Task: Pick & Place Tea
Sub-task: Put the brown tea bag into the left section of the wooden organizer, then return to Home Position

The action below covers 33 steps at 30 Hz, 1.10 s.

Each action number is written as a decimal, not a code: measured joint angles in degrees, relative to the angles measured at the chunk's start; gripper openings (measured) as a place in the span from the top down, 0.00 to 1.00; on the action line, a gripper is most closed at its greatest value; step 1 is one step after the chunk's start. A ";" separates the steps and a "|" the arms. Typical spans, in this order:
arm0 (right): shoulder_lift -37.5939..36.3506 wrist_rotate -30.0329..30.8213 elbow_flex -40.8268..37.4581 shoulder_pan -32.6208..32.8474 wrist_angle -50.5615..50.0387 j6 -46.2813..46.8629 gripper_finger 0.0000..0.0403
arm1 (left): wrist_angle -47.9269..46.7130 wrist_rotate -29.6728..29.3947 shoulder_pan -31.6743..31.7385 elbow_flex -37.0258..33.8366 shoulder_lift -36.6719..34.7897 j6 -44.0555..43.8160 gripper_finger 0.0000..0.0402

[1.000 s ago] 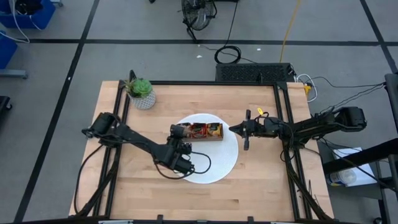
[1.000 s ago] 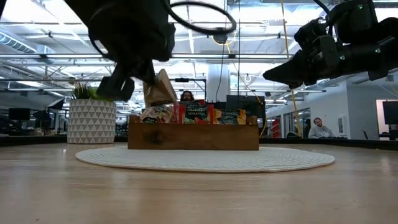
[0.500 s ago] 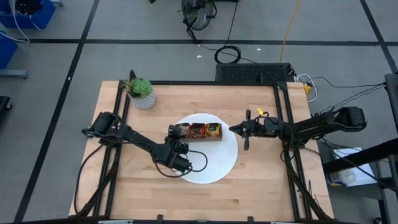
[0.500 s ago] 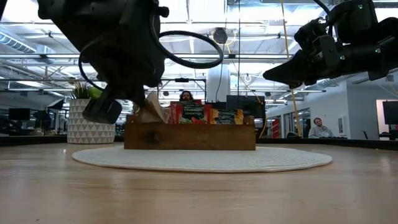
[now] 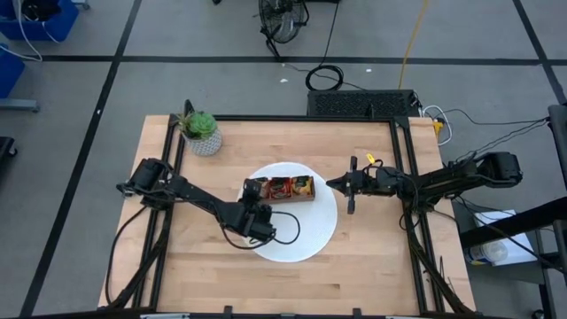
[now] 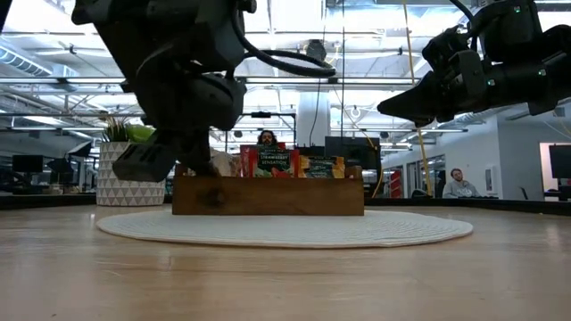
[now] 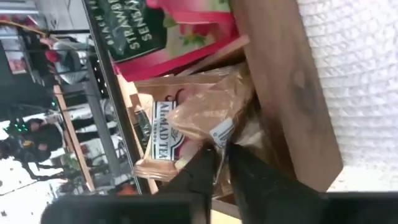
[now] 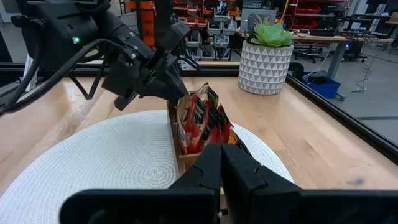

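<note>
Left end effector (image 5: 252, 202) is poised over the tray's (image 5: 282, 197) left compartment, fingers narrowly parted w/ a beige tea sachet (image 7: 205, 115) right at the tips; grip can't be told. Right end effector (image 5: 333, 183), shut, is parked just beside the tray's right end.

On my wooden table (image 5: 372, 257) I note a round white mat (image 5: 306, 244) carrying a brown wooden tray (image 6: 268, 198), a potted green plant (image 5: 200, 129) in a patterned white pot at the far left corner, and a black cable coil (image 5: 325, 78) on the grey floor beyond.
</note>
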 joint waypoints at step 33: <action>-8.64 -0.38 0.02 0.04 -6.12 6.67 1.00 | 42.67 4.53 1.91 -28.71 -50.35 -10.47 0.50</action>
